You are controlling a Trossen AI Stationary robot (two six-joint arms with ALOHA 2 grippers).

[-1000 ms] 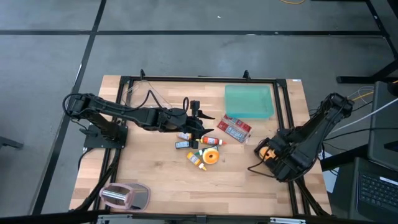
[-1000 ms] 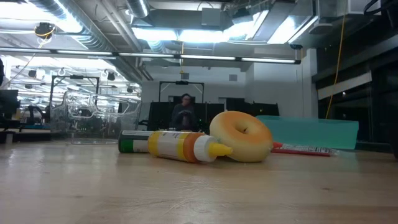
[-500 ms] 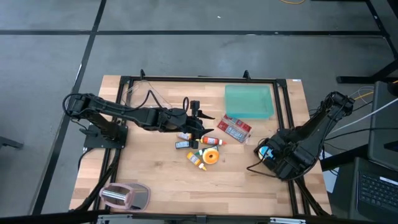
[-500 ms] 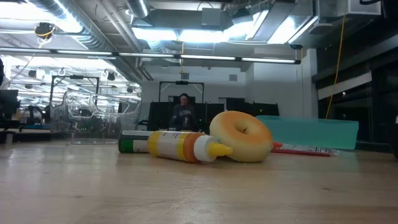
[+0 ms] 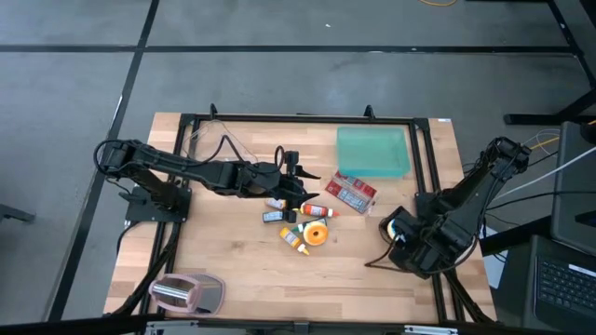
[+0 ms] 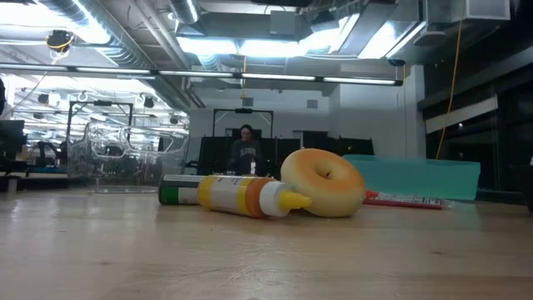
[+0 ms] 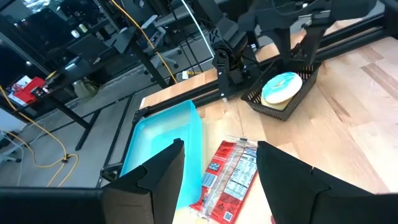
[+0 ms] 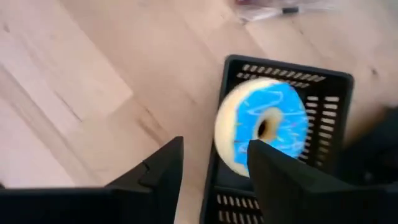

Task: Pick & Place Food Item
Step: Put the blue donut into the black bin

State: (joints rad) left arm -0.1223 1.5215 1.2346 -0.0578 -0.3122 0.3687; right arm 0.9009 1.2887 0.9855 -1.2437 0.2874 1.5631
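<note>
A blue-iced donut [image 8: 261,127] lies tilted in a black mesh basket [image 8: 283,71] at the table's right edge; the left wrist view also shows the donut [image 7: 281,87] and the basket [image 7: 283,107]. My right gripper [image 8: 214,177] hangs open just above them, pointing steeply down, in the high view [image 5: 399,228] too. My left gripper [image 7: 217,177] stands open and level above the table's middle [image 5: 303,177], over the small bottles.
In mid-table lie an orange donut [image 5: 317,234], a mustard bottle [image 5: 294,239] and small bottles [image 5: 272,216]. A red packet [image 5: 353,193] lies beside a teal tray [image 5: 372,151] at the back right. A silver toaster [image 5: 186,293] stands at the near left corner.
My right gripper has tipped further downward over the basket and opened, letting go of the blue donut, which now lies in the basket with its icing showing.
</note>
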